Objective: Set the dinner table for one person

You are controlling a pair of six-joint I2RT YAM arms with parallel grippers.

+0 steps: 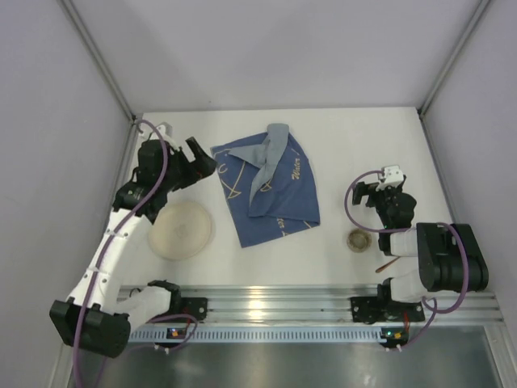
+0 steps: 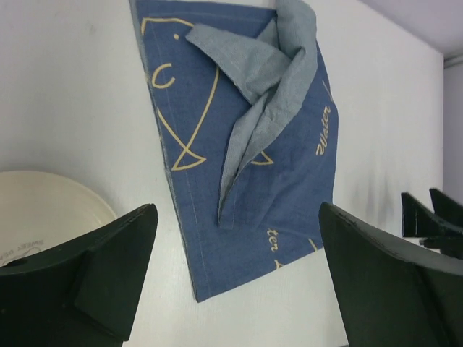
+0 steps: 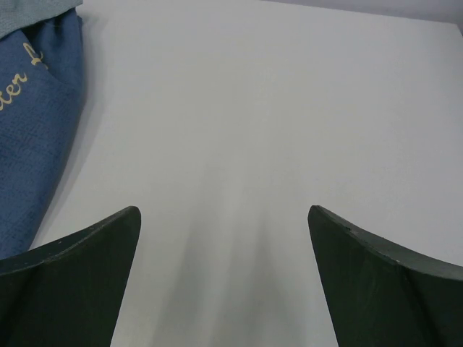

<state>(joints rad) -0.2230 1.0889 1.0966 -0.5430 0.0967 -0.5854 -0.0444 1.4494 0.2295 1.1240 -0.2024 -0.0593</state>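
Matte white rectangular bench [image 1: 363, 137], lying beneath both arms, with a ribbed aluminium rail [image 1: 275, 303] along its near edge. A blue woven cloth [image 1: 279, 202] with pale line drawings is laid at its centre, one corner folded over. A round cream plate [image 1: 182, 230] is set just left of it. The left pincer [image 2: 239, 210] and right pincer [image 3: 223, 211] are held apart. A small round cup [image 1: 358, 239] is seen at right; its contents cannot be told.
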